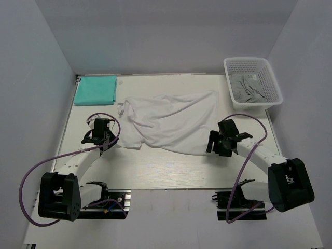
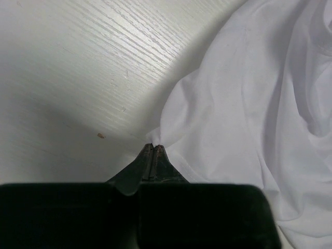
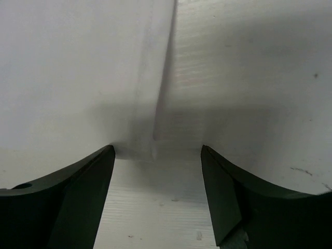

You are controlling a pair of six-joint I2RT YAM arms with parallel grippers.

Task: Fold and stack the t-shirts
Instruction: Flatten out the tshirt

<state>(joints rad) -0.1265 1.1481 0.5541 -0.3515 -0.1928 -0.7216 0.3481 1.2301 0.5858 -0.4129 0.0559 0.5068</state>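
A white t-shirt (image 1: pixel 166 122) lies crumpled and partly spread in the middle of the table. A teal t-shirt (image 1: pixel 95 89) lies folded flat at the back left. My left gripper (image 1: pixel 110 139) is at the white shirt's near left corner. In the left wrist view it (image 2: pixel 154 147) is shut, with a bit of the white cloth (image 2: pixel 244 104) pinched at its tips. My right gripper (image 1: pixel 211 144) is at the shirt's near right edge. In the right wrist view it (image 3: pixel 158 155) is open, low over the table, with the shirt's hem corner (image 3: pixel 140 140) between its fingers.
A white mesh basket (image 1: pixel 270 78) stands at the back right with grey cloth (image 1: pixel 248 89) in it. White walls close in the table on three sides. Purple cables loop from both arms near the front edge.
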